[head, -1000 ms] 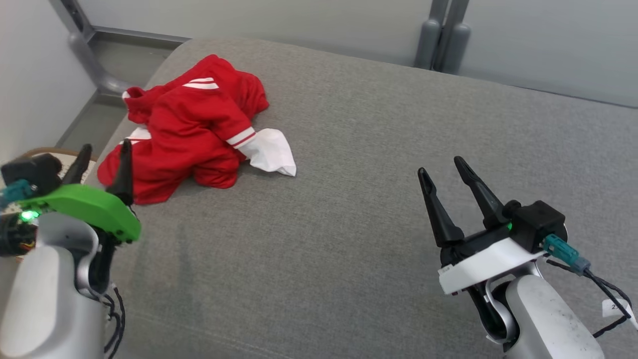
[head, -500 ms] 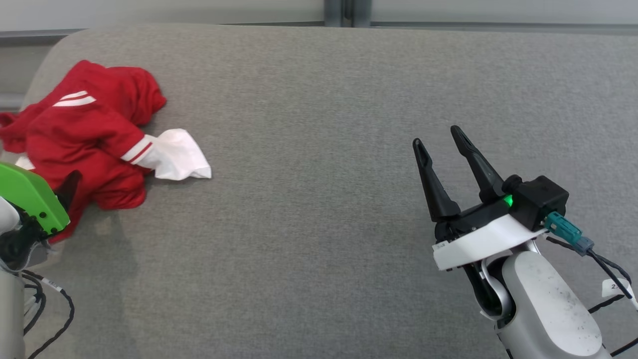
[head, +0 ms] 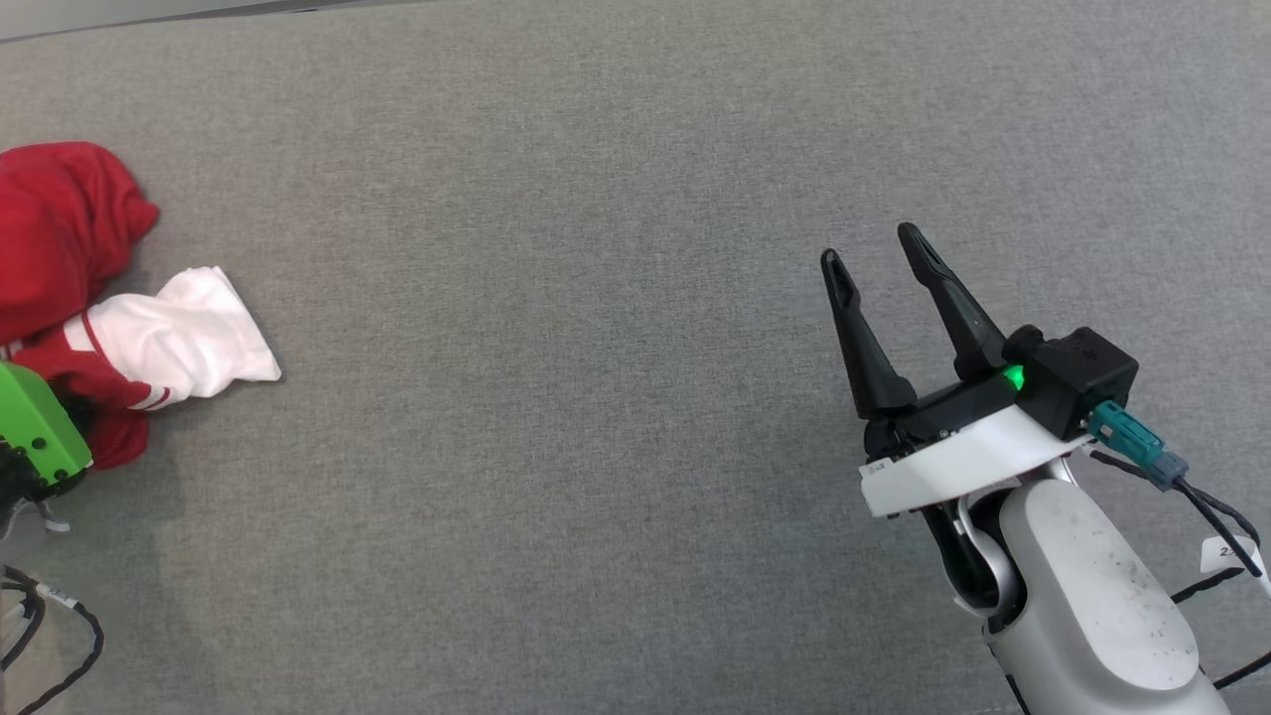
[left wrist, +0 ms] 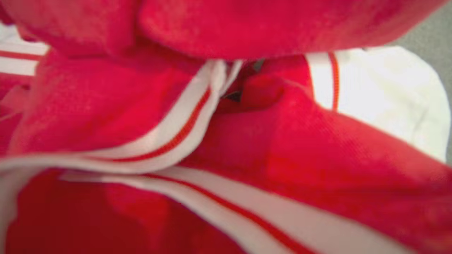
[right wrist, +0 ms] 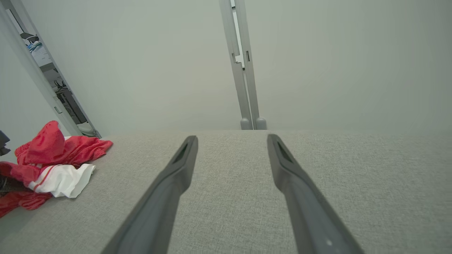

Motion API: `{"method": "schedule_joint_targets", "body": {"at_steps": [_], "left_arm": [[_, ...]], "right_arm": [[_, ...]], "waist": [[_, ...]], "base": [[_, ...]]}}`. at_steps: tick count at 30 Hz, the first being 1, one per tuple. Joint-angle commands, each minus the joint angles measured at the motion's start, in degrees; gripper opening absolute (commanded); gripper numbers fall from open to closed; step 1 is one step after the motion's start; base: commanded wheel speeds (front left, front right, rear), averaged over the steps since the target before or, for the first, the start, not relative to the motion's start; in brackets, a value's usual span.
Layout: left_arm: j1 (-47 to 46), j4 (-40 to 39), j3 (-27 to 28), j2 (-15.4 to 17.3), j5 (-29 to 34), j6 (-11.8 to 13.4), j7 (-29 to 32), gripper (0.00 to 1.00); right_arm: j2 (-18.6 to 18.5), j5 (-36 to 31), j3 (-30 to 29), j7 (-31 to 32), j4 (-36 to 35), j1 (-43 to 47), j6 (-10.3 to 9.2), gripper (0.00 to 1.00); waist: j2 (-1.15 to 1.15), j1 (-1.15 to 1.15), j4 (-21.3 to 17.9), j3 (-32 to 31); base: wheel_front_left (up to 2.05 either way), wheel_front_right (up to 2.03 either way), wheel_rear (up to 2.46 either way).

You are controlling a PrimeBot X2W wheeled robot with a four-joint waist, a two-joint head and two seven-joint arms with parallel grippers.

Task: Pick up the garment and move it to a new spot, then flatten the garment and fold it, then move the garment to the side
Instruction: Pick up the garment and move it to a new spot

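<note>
While the right gripper sits at the lower right of the head view with its two dark fingers spread wide and nothing between them, the red garment lies bunched at the far left edge of that frame on the grey fabric surface. A white sleeve end with thin red stripes sticks out from the heap toward the frame's centre and rests flat on the fabric. At the lower left edge, the green housing of the left gripper presses against the bottom of the red heap. Its fingers are hidden by the cloth and the frame's edge, so I cannot tell whether they are released or clenched on the garment. The left wrist view is very close and blurred. It shows red folds crossed by white bands, each with a fine red line, a white patch at the upper right and a sliver of grey surface in the upper right corner. In the right wrist view the garment is heaped at the middle left, well apart from the two spread fingers that rise from the bottom edge. A grey upright post stands between pale wall panels beyond the surface's far edge at top centre. A teal connector and black cables hang off the right wrist.
</note>
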Motion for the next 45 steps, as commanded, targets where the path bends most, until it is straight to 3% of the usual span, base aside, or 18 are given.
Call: {"method": "schedule_joint_targets", "body": {"at_steps": [1,12,17,23,28,33,37,43,44,45], "left_arm": [[-0.17,0.41,-1.29,-0.95,0.16,-0.16,0.05,0.00],[1.94,-9.43,-11.61,3.10,-1.33,-0.14,-0.59,0.00],[3.54,-21.22,-16.62,5.90,-5.07,-0.07,2.50,0.00],[5.11,-36.99,-19.38,6.61,-9.91,-0.07,5.31,0.00],[4.84,-47.15,-20.05,3.69,-11.28,0.11,4.25,0.00],[3.71,-51.36,-21.85,-1.24,-9.39,0.33,0.16,0.00],[4.83,-48.69,-24.23,-4.97,-5.24,0.65,-5.79,0.00],[8.33,-36.11,-30.52,-11.34,1.09,0.15,-18.46,0.00],[8.81,-32.94,-31.55,-12.36,1.72,0.08,-20.73,0.31],[8.84,-30.47,-32.39,-12.90,2.60,0.02,-22.50,0.95]], "right_arm": [[-0.02,0.22,-0.19,-0.16,0.30,0.20,-0.01,1.00],[0.67,0.73,-1.10,-0.16,1.35,3.41,-0.02,1.00],[0.71,1.45,-1.95,-0.16,1.76,5.75,-0.02,1.00],[0.53,1.38,-3.54,-0.16,1.46,7.66,-0.01,1.00],[0.25,1.25,-4.84,-0.16,0.83,8.24,-0.02,1.00],[0.08,1.11,-5.92,-0.16,0.17,7.82,-0.02,1.00],[0.38,1.22,-6.14,-0.16,-0.10,7.49,-0.01,1.00],[0.67,1.61,-5.90,-0.16,0.42,7.68,-0.01,1.00],[0.66,1.65,-5.53,-0.16,0.64,7.71,-0.01,1.00],[0.62,1.72,-5.28,-0.16,0.81,7.58,-0.02,1.00]], "waist": [[0.00,0.00,-0.41,-0.13],[0.00,0.00,2.09,-7.38],[0.00,0.00,2.43,-11.29],[0.00,0.00,0.25,-14.33],[0.00,0.00,-3.73,-14.99],[0.00,0.00,-8.13,-14.15],[0.00,0.00,-10.95,-12.65],[0.00,0.00,-12.23,-11.11],[0.00,0.00,-12.21,-10.96],[0.00,0.00,-12.15,-10.88]], "base": [[0.00,0.00,0.00],[0.00,0.00,0.00],[0.00,0.00,0.00],[0.00,0.00,0.00],[0.00,0.00,0.00],[0.00,0.00,0.00],[0.00,0.00,0.00],[0.00,0.00,0.00],[0.00,0.00,0.00],[0.00,0.00,0.00]]}}
